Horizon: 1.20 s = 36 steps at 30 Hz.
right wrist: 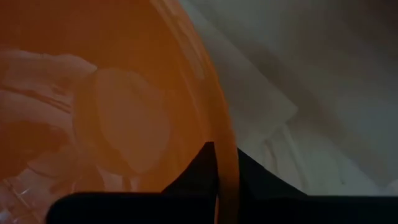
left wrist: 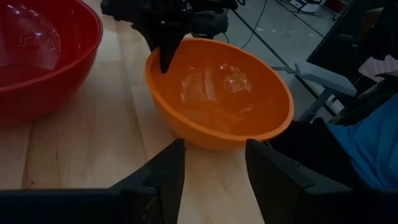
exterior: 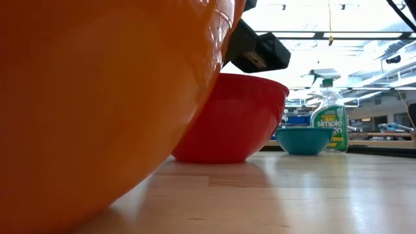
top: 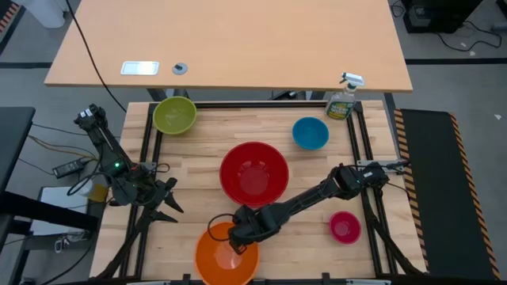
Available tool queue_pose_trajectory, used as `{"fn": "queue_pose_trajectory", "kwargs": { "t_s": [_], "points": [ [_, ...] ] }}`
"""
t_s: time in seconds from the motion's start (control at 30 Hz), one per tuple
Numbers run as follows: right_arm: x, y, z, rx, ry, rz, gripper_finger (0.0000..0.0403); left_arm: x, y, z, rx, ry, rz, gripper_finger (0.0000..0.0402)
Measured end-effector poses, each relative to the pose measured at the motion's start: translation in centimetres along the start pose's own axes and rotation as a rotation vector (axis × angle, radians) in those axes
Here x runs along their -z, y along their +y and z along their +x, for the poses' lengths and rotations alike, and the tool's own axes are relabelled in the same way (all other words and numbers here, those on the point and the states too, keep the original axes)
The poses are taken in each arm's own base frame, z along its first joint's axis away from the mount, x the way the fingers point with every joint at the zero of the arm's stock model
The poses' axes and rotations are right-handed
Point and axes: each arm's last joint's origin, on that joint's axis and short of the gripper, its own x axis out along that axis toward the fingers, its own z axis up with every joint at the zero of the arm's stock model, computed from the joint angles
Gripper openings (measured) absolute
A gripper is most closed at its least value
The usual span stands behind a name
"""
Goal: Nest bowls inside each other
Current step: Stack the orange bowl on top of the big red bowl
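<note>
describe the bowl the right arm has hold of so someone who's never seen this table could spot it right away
On the wooden table, look at the near edge, just in front of the big red bowl. The orange bowl sits there, its rim pinched by the right gripper. It is the only orange one, second largest.

This is a robotics lab or test workshop rather than a home. A butcher-block worktop (top: 198,170) sits inside a black metal frame (top: 360,142), with two dark robot arms mounted at its sides. Loose cables (top: 59,162) trail over the grey floor at the left, and a yellow-and-black hazard strip (top: 408,158) edges a dark mat at the right. A second plain desk (top: 238,39) stands behind. From table height, a large open room shows beyond, with rows of ceiling strip lights (exterior: 364,45) and distant benches. A spray bottle of cleaner (exterior: 330,117) stands at the far edge.
</note>
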Motion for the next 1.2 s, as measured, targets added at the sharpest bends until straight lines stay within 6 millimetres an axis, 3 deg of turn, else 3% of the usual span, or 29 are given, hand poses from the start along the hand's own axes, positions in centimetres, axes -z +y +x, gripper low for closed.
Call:
{"fn": "queue_pose_trajectory", "kwargs": {
  "t_s": [0.33, 0.63, 0.9, 1.2],
  "points": [
    [-1.7, 1.1, 0.0, -0.147, -0.083, -0.134, 0.0014, 0.0, 0.0, 0.0, 0.003, -0.003, 0.009, 0.0172],
    [-3.1, 1.9, -0.7, -0.280, -0.125, -0.187, 0.0025, -3.5, -1.1, -1.7, 0.049, -0.102, 0.122, 0.0172],
    [-3.0, 1.7, -6.8, -0.278, -0.269, -0.212, 0.0020, -4.0, -1.2, -2.0, 0.032, -0.121, 0.151, 0.0172],
    [-4.4, -2.6, -14.1, -0.030, -0.445, -0.172, 0.0021, -3.9, -1.0, -2.0, -0.026, -0.130, 0.151, 0.0172]
  ]
}}
